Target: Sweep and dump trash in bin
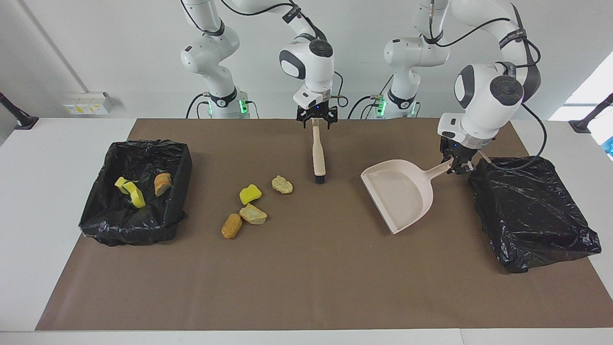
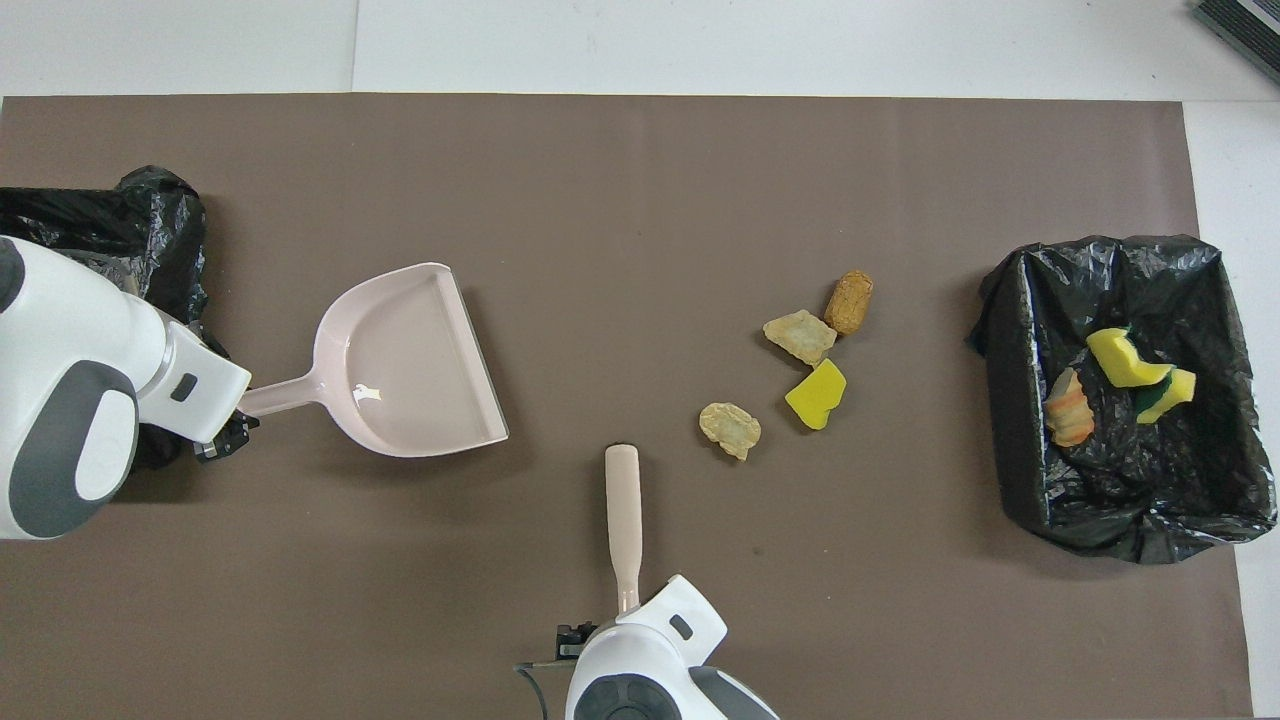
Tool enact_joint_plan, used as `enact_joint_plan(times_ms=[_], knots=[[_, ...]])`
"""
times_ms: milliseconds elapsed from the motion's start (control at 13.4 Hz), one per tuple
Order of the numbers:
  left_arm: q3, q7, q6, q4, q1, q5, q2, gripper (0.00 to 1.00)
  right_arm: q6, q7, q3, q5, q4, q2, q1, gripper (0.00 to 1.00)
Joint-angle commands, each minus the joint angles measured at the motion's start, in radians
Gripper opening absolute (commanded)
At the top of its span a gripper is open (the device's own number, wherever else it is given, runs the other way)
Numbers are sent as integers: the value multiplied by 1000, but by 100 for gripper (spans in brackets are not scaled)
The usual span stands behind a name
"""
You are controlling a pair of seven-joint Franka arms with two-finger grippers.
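Observation:
Several lumps of trash lie on the brown mat: a yellow sponge chunk (image 1: pixel 250 193) (image 2: pixel 817 394), two tan pieces (image 1: pixel 282 184) (image 1: pixel 253 214) and an orange-brown piece (image 1: pixel 232 225). Three more, yellow (image 1: pixel 134 192) and orange (image 1: pixel 163 184), lie in the black-lined bin (image 1: pixel 96 211) (image 2: pixel 1000 420) at the right arm's end. My right gripper (image 1: pixel 316 120) is open around the handle of a beige brush (image 1: pixel 318 153) (image 2: pixel 622 510), whose black bristles (image 1: pixel 319 179) point away from the robots, beside the trash. My left gripper (image 1: pixel 457 165) (image 2: pixel 225 435) is shut on the handle of the pale pink dustpan (image 1: pixel 400 194) (image 2: pixel 400 365), whose mouth faces the trash.
A second bin wrapped in a black bag (image 1: pixel 531 215) (image 2: pixel 150 220) stands at the left arm's end, right beside my left gripper. The brown mat (image 1: pixel 311 287) covers most of the white table.

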Motion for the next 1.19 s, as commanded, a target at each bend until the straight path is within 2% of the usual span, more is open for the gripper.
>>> enact_joint_plan(times_ms=[0,149,372,670,744,818,893,967,1116], knots=[[11,22,60,-42,-31,20,-37,0,61,5,-5,-8,-14,13,3,84],[11,49,92,-42,-31,19,-34,0,66,-1,-6,-24,-13,23,-3,80],[11,97,94,-40,-30,19,-33,0,80,-2,-6,-38,-7,35,-5,64],[11,164,85,-40,-20,17,-34,0,43,-5,-9,-64,21,38,-6,62],[11,164,85,-40,-16,16,-33,0,16,-21,-12,-65,34,33,-6,56],[11,163,88,-40,-16,9,-34,0,-13,-38,-14,-68,39,26,-12,23],[11,163,94,-42,-16,5,-31,0,-24,-42,-12,-68,41,24,-19,6],[11,164,99,-48,-19,5,-30,0,-27,-58,-11,-70,39,23,-26,0],[11,161,100,-65,-31,5,-20,0,-63,-76,-12,-70,56,15,-32,0]])
